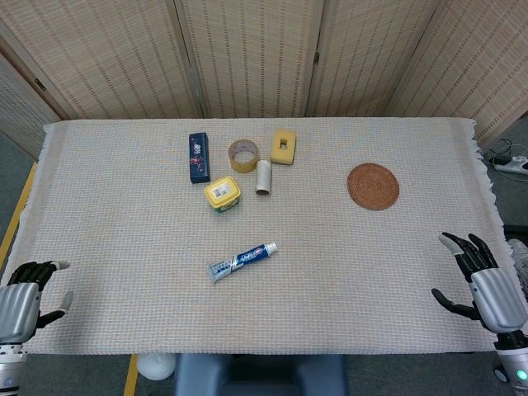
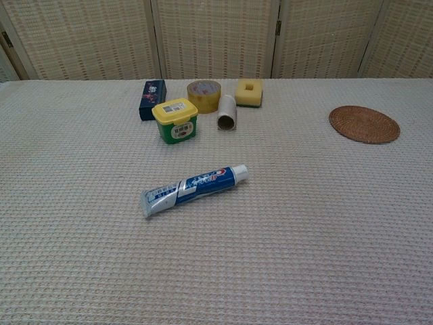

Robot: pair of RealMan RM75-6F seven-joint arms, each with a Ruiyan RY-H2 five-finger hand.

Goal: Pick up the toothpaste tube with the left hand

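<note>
The toothpaste tube (image 1: 242, 261) (image 2: 193, 189), blue and white with a white cap, lies flat and slanted on the woven cloth near the table's front middle, cap end to the right. My left hand (image 1: 25, 301) hovers above the front left corner of the table, far left of the tube, fingers apart and holding nothing. Above the front right corner hovers my right hand (image 1: 483, 285), also empty with fingers spread. Neither hand appears in the chest view.
Behind the tube stand a yellow-lidded green tub (image 1: 222, 194) (image 2: 175, 120), a dark blue box (image 1: 198, 157), a tape roll (image 1: 243, 154), a grey cylinder (image 1: 263, 176) and a yellow sponge (image 1: 283, 146). A round woven coaster (image 1: 372, 186) lies right.
</note>
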